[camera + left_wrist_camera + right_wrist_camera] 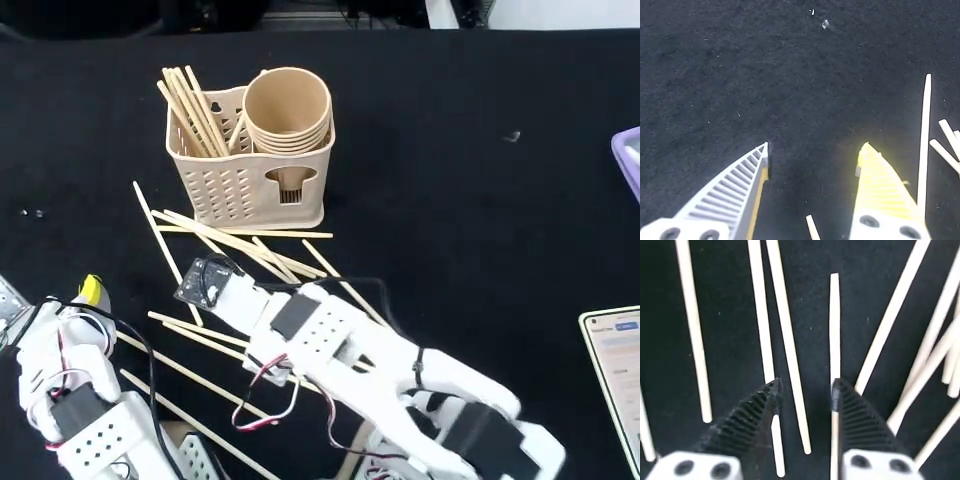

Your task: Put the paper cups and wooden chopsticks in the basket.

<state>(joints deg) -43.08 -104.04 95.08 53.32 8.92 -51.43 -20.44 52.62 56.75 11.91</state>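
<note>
From above, the paper cups (288,105) sit in the basket (250,195) (some sticks too); loose wooden chopsticks (240,240) lie just near it, by my right gripper (200,283); my left gripper (812,150) hangs wide open over bare table (715,75); my right fingers stand apart around a chopstick (790,355); next, I think, go lower and squeeze it.

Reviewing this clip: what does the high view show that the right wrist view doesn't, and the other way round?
High view alone: the basket, which holds a stack of paper cups and several upright chopsticks.
Right wrist view alone: the right gripper close up, its jaws open, with one chopstick lying in the gap between them.
Both: loose chopsticks scattered on the black table.
</note>
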